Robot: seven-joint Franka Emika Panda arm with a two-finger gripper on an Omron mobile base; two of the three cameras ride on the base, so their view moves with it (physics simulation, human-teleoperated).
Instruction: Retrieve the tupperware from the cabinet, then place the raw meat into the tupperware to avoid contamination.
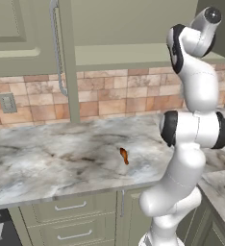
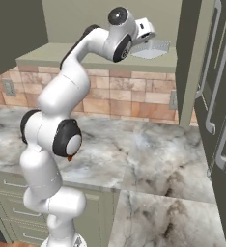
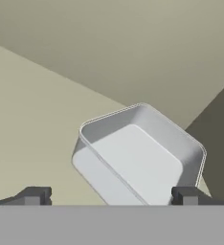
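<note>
1. Hand view showed the tupperware [image 3: 138, 158] lying empty on the plain green floor of the cabinet [image 3: 47, 119], its open top facing the camera and one long side turned toward the fingers.
2. The gripper [image 3: 111, 195] was spread wide, nothing between its two dark fingertips [image 3: 35, 195]; the container sat in line with the gap, and whether either tip touched it could not be told.
3. Right base view had the arm raised high, the hand reaching into the open cabinet with the tupperware [image 2: 153, 49] just beyond the wrist on the shelf [image 2: 47, 57].
4. An open cabinet door [image 2: 221, 87] with long silver bar handles [image 2: 212, 72] stood at the right of that view, close beside the reach path; a green upright [image 2: 190, 62] stood between it and the container.
5. Left base view showed the raw meat [image 1: 124, 155] lying alone on the marble counter [image 1: 47, 163], well below the shelf and well back from the counter's front edge.
6. Another open door edge with a silver handle [image 1: 56, 48] hung over the counter at the left of the arm.
7. A grey wall outlet [image 1: 7, 102] sat on the brick backsplash [image 1: 109, 96], and lower drawers [image 1: 71, 216] with short handles lay beneath the counter.
</note>
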